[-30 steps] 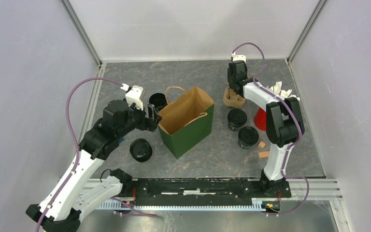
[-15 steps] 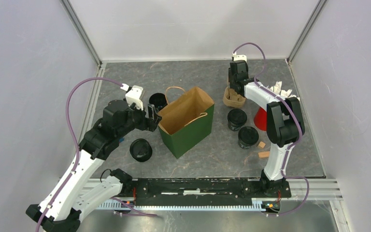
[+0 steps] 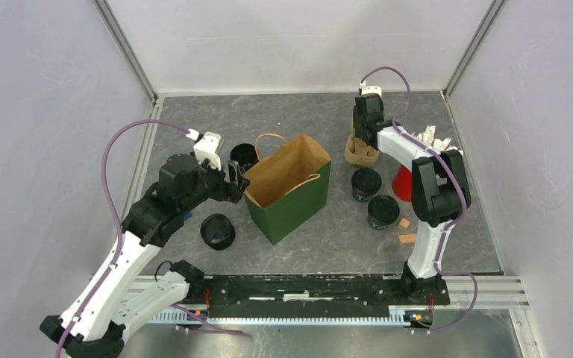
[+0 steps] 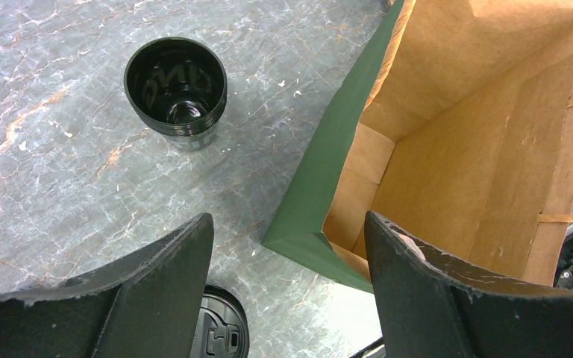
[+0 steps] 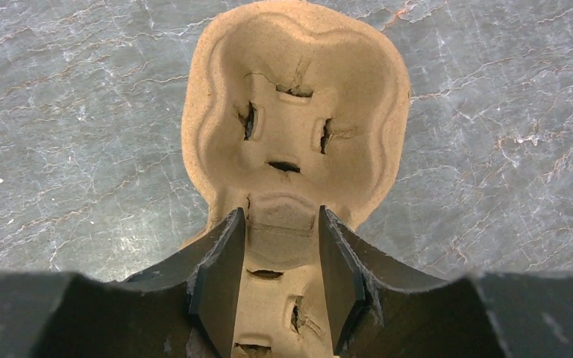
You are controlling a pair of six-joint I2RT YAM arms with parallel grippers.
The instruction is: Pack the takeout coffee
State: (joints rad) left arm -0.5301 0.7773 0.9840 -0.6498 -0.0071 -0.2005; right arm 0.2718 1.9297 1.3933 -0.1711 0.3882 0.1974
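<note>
From above, the left pincer (image 3: 235, 179) hangs released and empty. The green paper bag (image 3: 291, 205) stands just to its right with its mouth open, a lidless coffee cup (image 3: 244, 154) sits just beyond its fingertips, and a lidded coffee cup (image 3: 217, 231) sits behind it, nearer the arm's base. The right pincer (image 3: 363, 138) stands over the pulp cup carrier (image 3: 361, 154) directly beneath it. Two more lidded coffee cups (image 3: 365, 183) sit behind it toward its own base, beside a red cup of packets (image 3: 401, 183). In the left wrist view the wide jaws have nothing between them, with the bag's near corner below. The lidless cup (image 4: 175, 86) lies ahead and to the left, seemingly empty. What shows of the bag's floor holds no cup, so I judge packing not yet begun. In the right wrist view the fingers (image 5: 220, 261) straddle the carrier's (image 5: 298, 112) narrow waist; whether they are clenched on the pulp or only close beside it, I cannot tell. As I judge the risks, a pinch on that thin waist could crease or tear the pulp, or let the carrier swing into the cups behind. The left jaws, if they dropped from here, could catch the bag's rim and tip it.
</note>
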